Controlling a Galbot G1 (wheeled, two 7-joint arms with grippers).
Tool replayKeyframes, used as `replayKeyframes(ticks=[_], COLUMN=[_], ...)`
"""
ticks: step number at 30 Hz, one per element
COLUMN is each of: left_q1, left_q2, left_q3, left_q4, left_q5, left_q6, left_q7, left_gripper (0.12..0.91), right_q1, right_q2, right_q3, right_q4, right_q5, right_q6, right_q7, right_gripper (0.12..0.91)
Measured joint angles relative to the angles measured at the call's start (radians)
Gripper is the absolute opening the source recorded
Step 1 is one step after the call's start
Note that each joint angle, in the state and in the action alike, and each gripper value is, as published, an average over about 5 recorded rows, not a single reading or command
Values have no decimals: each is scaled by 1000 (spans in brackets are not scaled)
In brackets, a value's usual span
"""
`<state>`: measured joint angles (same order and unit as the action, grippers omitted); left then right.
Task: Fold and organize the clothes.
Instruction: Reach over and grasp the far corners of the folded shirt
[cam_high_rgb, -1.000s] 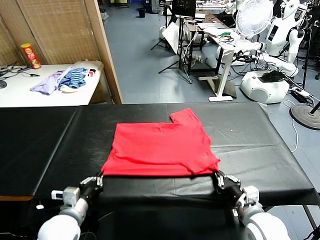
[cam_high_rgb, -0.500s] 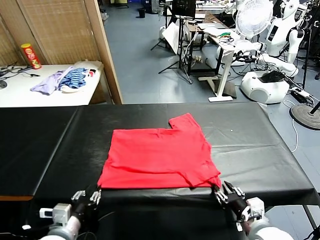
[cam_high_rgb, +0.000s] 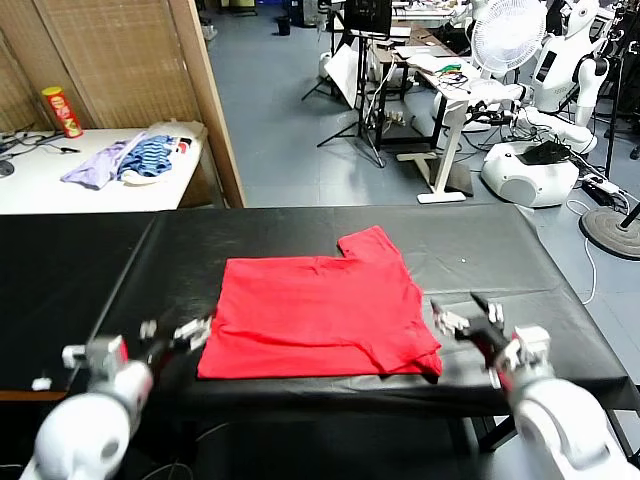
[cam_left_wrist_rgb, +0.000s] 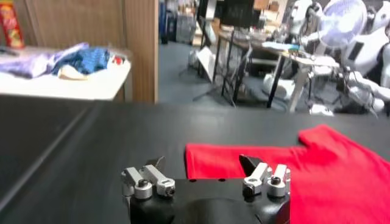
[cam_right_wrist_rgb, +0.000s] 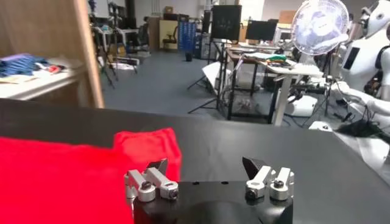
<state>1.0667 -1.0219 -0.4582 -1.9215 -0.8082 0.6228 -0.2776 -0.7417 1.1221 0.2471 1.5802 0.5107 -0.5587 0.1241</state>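
Flanking the near corners of the red T-shirt (cam_high_rgb: 320, 315), left gripper (cam_high_rgb: 178, 335) and right gripper (cam_high_rgb: 466, 322) hang wide open, empty. Shirt lies half-folded mid-table (cam_high_rgb: 80, 290), one sleeve pointing toward the far edge. Next likely: regrasp for another fold.

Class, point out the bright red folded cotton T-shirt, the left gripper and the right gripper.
Bright red folded cotton T-shirt (cam_high_rgb: 318, 315), head view, middle of the cloth.
Left gripper (cam_high_rgb: 178, 334), head view, between its open fingertips.
Right gripper (cam_high_rgb: 468, 316), head view, between its open fingertips.

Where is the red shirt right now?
In the head view, the red T-shirt lies flat mid-table on the black table, between both open claws.
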Motion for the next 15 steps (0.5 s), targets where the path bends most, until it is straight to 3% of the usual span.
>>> replayKeyframes(ticks=[7,15], left_q1=[-274,-398], left_q2=[-35,-56], left_q3=[147,209], left_q4=[296,470], left_q5=[-22,-28], left_q6=[63,110], left_q7=[36,56], left_gripper=[798,798], right_q1=[196,269], right_q2=[86,138], right_q3=[-96,-125], right_q4=[-262,-405], right_q5=[28,37], right_q6=[-44,-56], right_q7=[-29,-48], right_gripper=[798,786])
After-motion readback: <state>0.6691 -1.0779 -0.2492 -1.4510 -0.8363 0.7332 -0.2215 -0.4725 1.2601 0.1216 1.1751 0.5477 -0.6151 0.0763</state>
